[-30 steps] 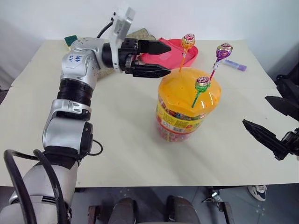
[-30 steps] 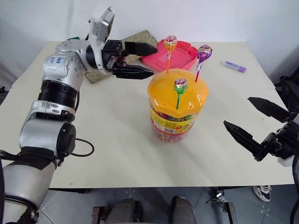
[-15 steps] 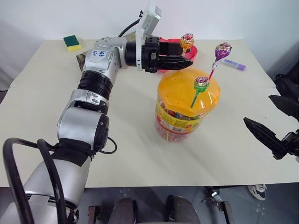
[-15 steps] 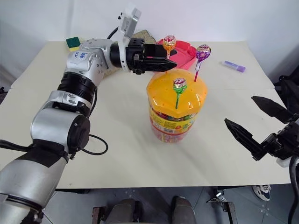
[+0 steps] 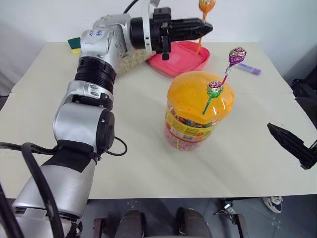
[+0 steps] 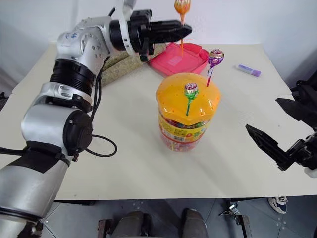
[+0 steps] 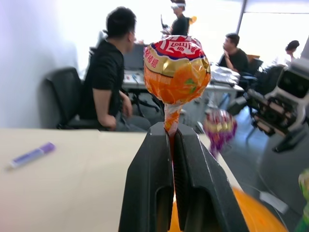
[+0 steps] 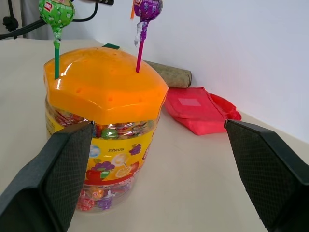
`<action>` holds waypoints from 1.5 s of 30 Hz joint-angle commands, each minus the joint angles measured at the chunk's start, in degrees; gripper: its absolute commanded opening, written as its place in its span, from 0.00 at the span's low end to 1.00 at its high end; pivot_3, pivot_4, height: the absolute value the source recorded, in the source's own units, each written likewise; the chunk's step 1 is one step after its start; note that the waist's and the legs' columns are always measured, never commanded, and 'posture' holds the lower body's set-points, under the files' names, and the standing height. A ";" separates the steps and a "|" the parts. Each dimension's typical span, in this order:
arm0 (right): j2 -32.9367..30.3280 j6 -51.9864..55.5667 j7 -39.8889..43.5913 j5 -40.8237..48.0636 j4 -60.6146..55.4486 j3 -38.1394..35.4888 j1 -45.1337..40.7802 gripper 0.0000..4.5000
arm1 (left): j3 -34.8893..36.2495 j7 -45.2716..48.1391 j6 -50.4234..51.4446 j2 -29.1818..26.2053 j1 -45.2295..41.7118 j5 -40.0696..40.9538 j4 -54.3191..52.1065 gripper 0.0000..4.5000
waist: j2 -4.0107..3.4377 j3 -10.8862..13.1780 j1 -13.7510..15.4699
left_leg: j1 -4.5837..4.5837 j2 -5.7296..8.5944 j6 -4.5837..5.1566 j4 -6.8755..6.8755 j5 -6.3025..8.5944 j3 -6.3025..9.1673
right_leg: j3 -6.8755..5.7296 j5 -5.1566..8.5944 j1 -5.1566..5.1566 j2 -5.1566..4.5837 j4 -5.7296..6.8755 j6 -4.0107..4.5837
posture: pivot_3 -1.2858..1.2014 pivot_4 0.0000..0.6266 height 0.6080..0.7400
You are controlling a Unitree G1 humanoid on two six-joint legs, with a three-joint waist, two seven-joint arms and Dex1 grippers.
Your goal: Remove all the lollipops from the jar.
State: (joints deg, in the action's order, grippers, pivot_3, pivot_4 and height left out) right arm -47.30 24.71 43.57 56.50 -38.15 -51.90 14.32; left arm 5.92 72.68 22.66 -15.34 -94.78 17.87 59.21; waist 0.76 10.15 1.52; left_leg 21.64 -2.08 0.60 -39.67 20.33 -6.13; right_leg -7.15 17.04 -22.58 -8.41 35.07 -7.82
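The desk (image 5: 148, 163) carries the jar (image 5: 198, 116) near its middle, orange domed lid on. Beyond the jar lies a pink tray (image 5: 181, 57), and off to the jar's far right a purple marker pen (image 5: 249, 69). The left tool (image 5: 200, 29), raised above the tray behind the jar, is clamped on the stick of the orange lollipop (image 5: 206, 5), clear of the lid. The right tool (image 8: 159, 169) stands spread wide to the jar's right, holding nothing. The purple lollipop (image 5: 237, 54) and green lollipop (image 5: 214, 89) stand stuck in the lid.

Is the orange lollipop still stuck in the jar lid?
No, the left gripper holds the orange lollipop up, clear of the jar.
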 commanded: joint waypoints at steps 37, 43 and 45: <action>-5.10 0.12 18.60 -2.44 12.77 8.13 -7.78 1.00 | -10.36 -34.57 66.73 -27.47 49.84 -3.66 -54.88 0.62 | 0.14 0.09 -0.15 | -0.40 -0.02 -0.03 -0.33 -0.01 -0.03 | 0.55 0.03 0.05 -0.01 0.62 0.04 | 0.52 0.24 1.00; -4.80 0.17 17.53 -2.31 11.97 7.71 -7.58 1.00 | -8.26 -34.70 67.13 -28.84 47.15 -1.60 -54.48 0.99 | 0.05 0.04 -0.21 | -0.50 -0.02 -0.03 -0.34 -0.01 -0.02 | 0.70 0.03 0.02 -0.01 0.73 0.05 | 0.52 0.24 1.00; -4.84 0.12 17.43 -2.45 11.89 7.54 -7.45 1.00 | -8.10 -33.94 67.35 -30.08 45.60 -0.48 -54.68 0.99 | 0.05 0.04 -0.24 | -0.48 -0.02 -0.03 -0.34 -0.01 -0.01 | 0.73 0.03 -0.01 -0.01 0.73 0.05 | 0.52 0.24 1.00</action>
State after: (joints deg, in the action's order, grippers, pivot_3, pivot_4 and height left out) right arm -52.35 25.35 61.36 53.87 -24.75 -41.65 6.90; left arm -3.21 38.95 89.63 -43.35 -47.30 16.82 4.64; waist 0.81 10.19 1.28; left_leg 21.18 -2.10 0.57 -40.00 20.33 -6.14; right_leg -6.41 17.07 -22.62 -8.42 35.80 -7.77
